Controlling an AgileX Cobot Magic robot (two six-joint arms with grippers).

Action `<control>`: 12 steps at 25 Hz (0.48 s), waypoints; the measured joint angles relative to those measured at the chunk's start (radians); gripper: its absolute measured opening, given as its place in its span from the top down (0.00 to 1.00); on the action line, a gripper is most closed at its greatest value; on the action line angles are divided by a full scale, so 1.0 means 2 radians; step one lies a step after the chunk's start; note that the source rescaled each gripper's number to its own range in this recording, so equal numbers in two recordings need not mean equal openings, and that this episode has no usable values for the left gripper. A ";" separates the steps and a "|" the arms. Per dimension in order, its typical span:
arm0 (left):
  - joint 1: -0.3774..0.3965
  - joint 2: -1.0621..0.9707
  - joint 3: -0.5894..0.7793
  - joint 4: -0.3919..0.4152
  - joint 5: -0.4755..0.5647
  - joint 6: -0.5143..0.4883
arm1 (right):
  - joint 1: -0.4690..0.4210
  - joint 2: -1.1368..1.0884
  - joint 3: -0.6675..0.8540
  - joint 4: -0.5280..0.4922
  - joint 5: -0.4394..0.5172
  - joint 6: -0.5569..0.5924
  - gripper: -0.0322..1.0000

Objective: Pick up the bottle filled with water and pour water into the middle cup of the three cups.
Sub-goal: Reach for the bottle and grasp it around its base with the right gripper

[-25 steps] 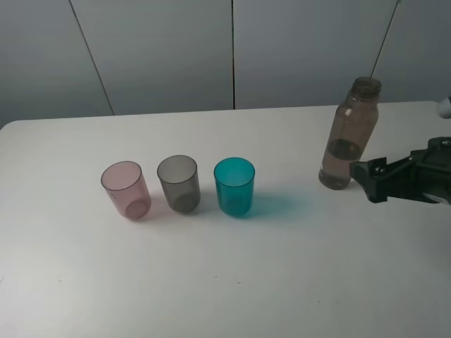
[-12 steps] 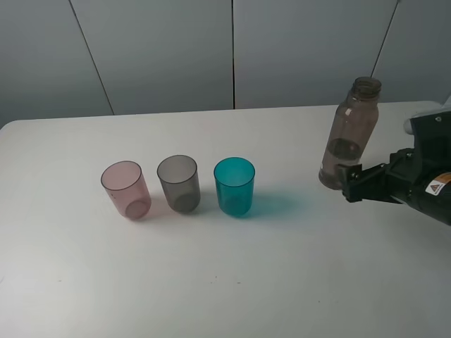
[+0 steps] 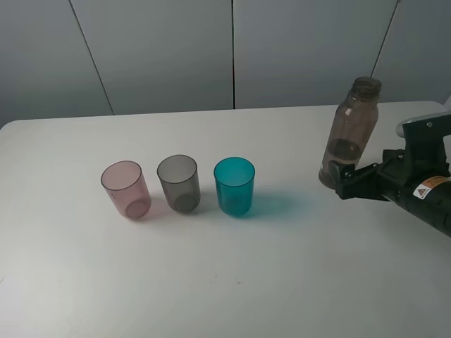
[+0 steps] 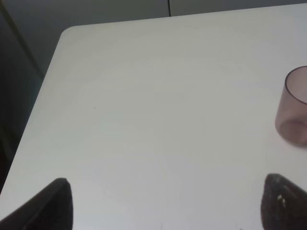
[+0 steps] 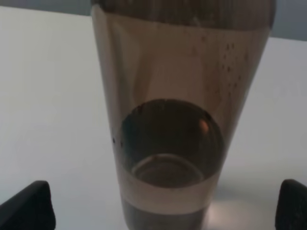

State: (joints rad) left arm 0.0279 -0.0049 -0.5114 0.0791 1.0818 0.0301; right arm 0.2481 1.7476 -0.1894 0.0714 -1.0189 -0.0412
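Right wrist: bottle [image 5: 182,120] centred in wide-spread claw [image 5: 163,211]

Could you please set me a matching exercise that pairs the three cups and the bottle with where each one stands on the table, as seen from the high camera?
Things:
1. pink cup
2. grey cup
3. teal cup
4. bottle

Places:
A. middle of the row
B. upright at the far right, just ahead of the open right hand
C. left end of the row
D. right end of the row

Pairs: 1-C, 2-A, 3-D, 4-B
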 joint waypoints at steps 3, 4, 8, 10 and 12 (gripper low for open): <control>0.000 0.000 0.000 0.000 0.000 0.000 | 0.000 0.013 -0.017 0.000 -0.004 0.001 0.00; 0.000 0.000 0.000 0.000 0.000 0.000 | 0.000 0.018 -0.022 0.000 -0.006 0.001 0.00; 0.000 0.000 0.000 0.000 0.000 0.000 | 0.000 0.040 -0.042 0.000 -0.009 0.002 0.00; 0.000 0.000 0.000 0.000 0.000 0.000 | 0.000 0.052 -0.049 0.000 -0.010 0.002 0.00; 0.000 0.000 0.000 0.000 0.000 0.000 | 0.000 0.065 -0.056 0.000 -0.021 0.002 0.00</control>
State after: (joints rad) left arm 0.0279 -0.0049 -0.5114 0.0791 1.0818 0.0301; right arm 0.2481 1.8780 -0.3014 0.0714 -1.0613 -0.0377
